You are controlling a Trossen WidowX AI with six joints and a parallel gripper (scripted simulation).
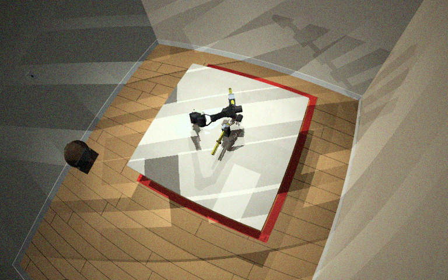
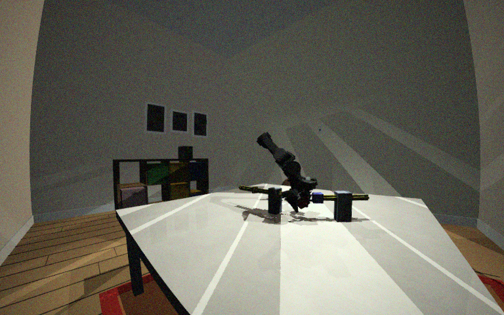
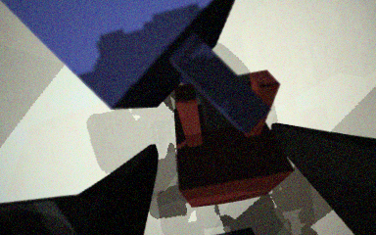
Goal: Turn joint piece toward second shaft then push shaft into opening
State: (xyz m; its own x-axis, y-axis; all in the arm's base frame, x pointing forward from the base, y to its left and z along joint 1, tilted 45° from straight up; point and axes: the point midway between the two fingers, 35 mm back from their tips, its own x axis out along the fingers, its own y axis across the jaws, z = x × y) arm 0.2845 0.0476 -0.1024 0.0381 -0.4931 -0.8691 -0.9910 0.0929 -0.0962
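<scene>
The red joint piece (image 3: 235, 188) (image 2: 304, 203) hangs from the blue hub (image 3: 142, 29) (image 2: 317, 197) on the end of the fixed yellow shaft (image 2: 361, 197) (image 1: 230, 90), which runs through its block (image 2: 342, 209) (image 1: 231, 96). In the wrist view its body is turned at an angle to the hub; its opening is visible, with the blue bar between its two red sides. My gripper (image 3: 213, 139) (image 2: 301, 205) is open, with one finger on each side of the joint piece, not closed on it. The second yellow shaft (image 1: 216, 145) (image 2: 248, 188) lies in its own block (image 2: 274, 203) (image 1: 227, 131); its inner end is hard to see.
Both blocks stand on the white table (image 1: 237, 184) (image 2: 297, 260), one on each side of the gripper. The arm (image 1: 219, 115) (image 2: 289, 163) reaches in from its base and hides part of the space between the blocks. Shadows darken the table around them.
</scene>
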